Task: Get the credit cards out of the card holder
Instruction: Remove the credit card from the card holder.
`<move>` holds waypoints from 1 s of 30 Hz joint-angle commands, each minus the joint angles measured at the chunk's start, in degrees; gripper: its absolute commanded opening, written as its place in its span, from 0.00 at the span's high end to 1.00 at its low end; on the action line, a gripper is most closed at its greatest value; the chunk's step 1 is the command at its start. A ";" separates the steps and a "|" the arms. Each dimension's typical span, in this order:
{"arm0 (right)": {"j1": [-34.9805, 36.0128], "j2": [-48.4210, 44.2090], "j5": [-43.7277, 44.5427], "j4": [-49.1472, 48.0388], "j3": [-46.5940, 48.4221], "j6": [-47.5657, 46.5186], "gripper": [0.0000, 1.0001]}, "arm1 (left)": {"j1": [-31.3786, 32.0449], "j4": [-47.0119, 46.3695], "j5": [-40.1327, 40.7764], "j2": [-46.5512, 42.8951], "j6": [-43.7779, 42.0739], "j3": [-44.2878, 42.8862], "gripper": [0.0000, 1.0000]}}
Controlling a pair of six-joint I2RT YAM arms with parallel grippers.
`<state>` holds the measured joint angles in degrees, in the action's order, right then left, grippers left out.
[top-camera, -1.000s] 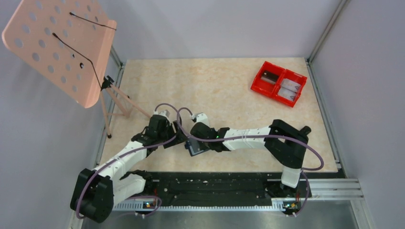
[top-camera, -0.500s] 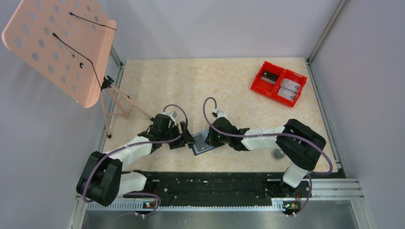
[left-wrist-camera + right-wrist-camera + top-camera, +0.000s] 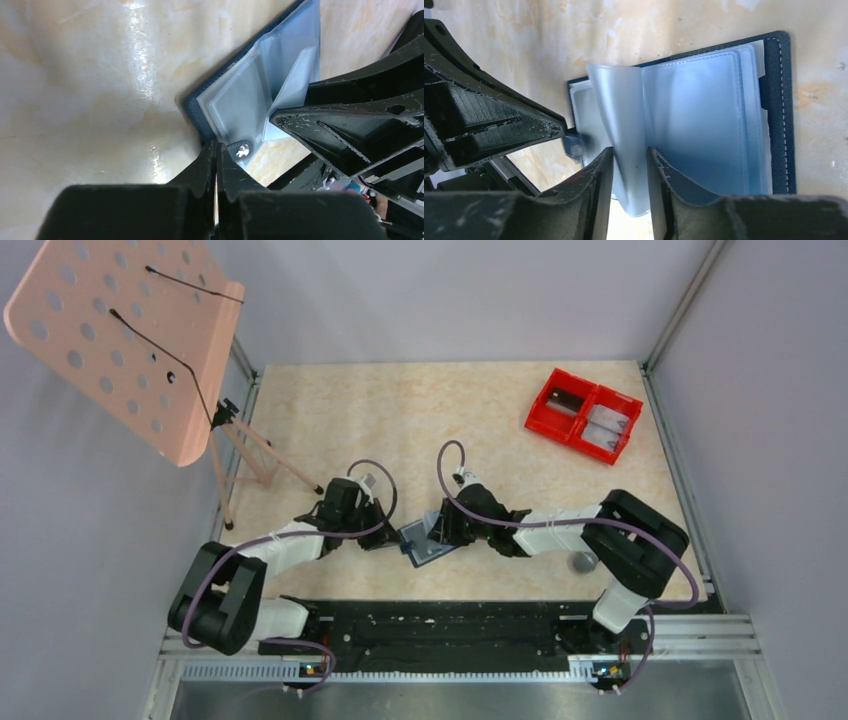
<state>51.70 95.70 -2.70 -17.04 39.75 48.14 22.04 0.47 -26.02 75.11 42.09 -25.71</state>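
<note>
The card holder (image 3: pixel 425 545) lies open on the table between my two grippers, navy outside, pale blue pockets inside (image 3: pixel 704 115). My left gripper (image 3: pixel 216 146) is shut, its tips against the holder's near corner (image 3: pixel 200 115) beside a small snap tab (image 3: pixel 242 150); whether it pinches the cover I cannot tell. My right gripper (image 3: pixel 630 155) is open a little, with one raised translucent pocket leaf (image 3: pixel 624 110) standing between its fingers. From above, the left gripper (image 3: pixel 393 537) and right gripper (image 3: pixel 440 530) face each other across the holder. The credit cards are hidden.
A red two-compartment bin (image 3: pixel 583 415) with grey flat things sits at the back right. A pink perforated stand (image 3: pixel 130 330) rises at the left, its legs (image 3: pixel 250 455) on the table. A grey ball (image 3: pixel 580 562) lies by the right arm.
The left gripper went from wide open to shut at the holder's corner. The right gripper moved a little right at the holder, then widened its jaws a little around a lifted leaf.
</note>
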 commanded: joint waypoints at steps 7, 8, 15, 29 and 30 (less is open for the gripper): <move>-0.34 -6.35 8.04 10.51 2.70 -5.65 0.59 | 0.10 -0.73 -3.82 -6.16 -1.01 -2.62 1.00; -0.34 -6.79 9.72 11.98 2.89 -6.58 0.59 | 0.07 -0.73 -3.89 -6.39 -0.93 -2.67 1.00; -1.13 -9.19 15.18 18.75 5.33 -11.22 0.56 | 0.07 1.41 -2.42 -7.50 -0.21 -1.83 0.93; -7.01 -10.09 14.57 20.04 4.67 -14.10 0.53 | 3.65 -8.71 -1.67 -2.20 5.28 0.52 0.43; -7.17 -10.70 15.09 20.86 4.91 -14.43 0.54 | 3.92 -9.29 -1.68 -1.44 5.48 0.35 0.43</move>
<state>45.60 88.29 10.50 2.44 43.09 35.86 24.99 -3.09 -28.05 71.59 45.91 -25.43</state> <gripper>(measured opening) 0.466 0.559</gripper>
